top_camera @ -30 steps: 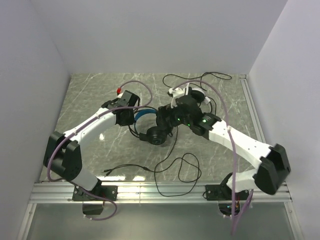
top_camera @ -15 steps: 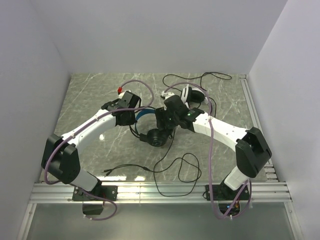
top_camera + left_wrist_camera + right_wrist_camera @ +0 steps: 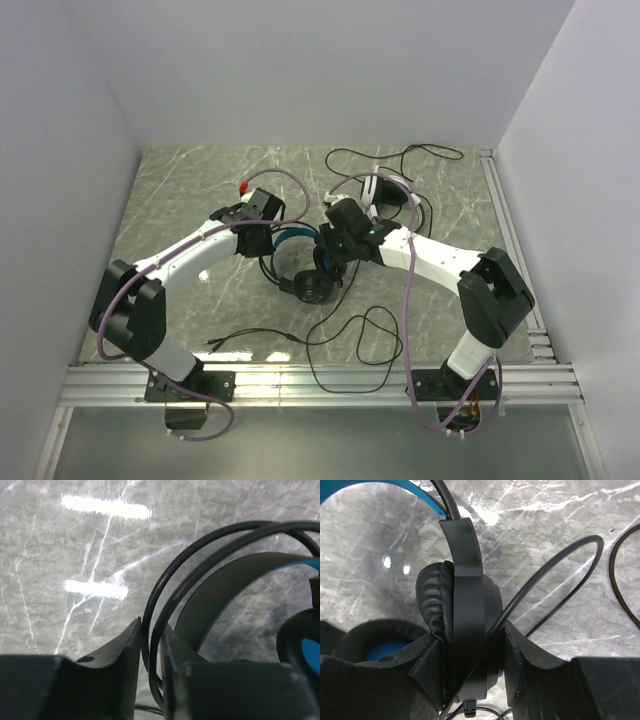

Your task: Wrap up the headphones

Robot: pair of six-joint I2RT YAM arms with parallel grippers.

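The black headphones (image 3: 303, 272) with a blue headband (image 3: 291, 237) lie mid-table, between both arms. My right gripper (image 3: 470, 637) is shut on one black ear cup (image 3: 467, 610), its fingers pressing both sides, with a strand of thin black cable (image 3: 545, 575) caught against the cup. My left gripper (image 3: 151, 627) stands narrowly open at the headband (image 3: 225, 590), and two cable loops (image 3: 200, 545) pass loosely between its fingers. The white headphones (image 3: 385, 188) lie behind the right arm. In the top view the right gripper (image 3: 328, 262) and the left gripper (image 3: 265, 240) flank the black set.
Loose black cable (image 3: 350, 340) curls over the marble table toward the front, and more loops (image 3: 400, 155) lie near the back wall. A metal rail (image 3: 320, 380) runs along the front edge. White walls close in on three sides.
The right arm swung left and down onto the black headphones, and its jaws closed on the ear cup. The left jaws parted a little around the cable.
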